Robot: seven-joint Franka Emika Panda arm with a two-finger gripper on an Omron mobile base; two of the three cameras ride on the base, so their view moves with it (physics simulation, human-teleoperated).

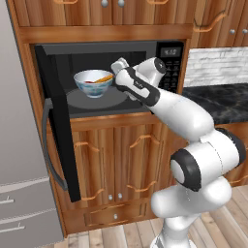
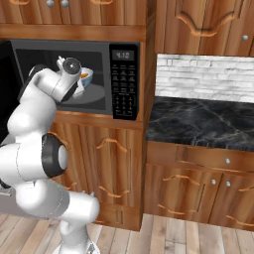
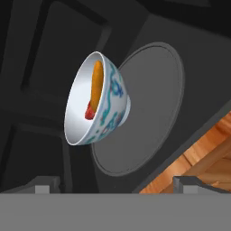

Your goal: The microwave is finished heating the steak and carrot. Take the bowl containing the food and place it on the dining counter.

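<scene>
Two steps remain, by my reading: grasping and carrying to the dining counter. From the left base view, the microwave (image 1: 111,77) stands with its door swung wide, and the bowl (image 1: 94,83) sits on the round grey turntable (image 1: 97,99), the gripper (image 1: 117,68) just beside its rim. From the right, the bowl peeks past the wrist. In the hand view, glossy white porcelain with blue scrollwork holds the orange carrot (image 3: 96,81) and red steak (image 3: 90,111) (fingers spread wide, holding nothing).
</scene>
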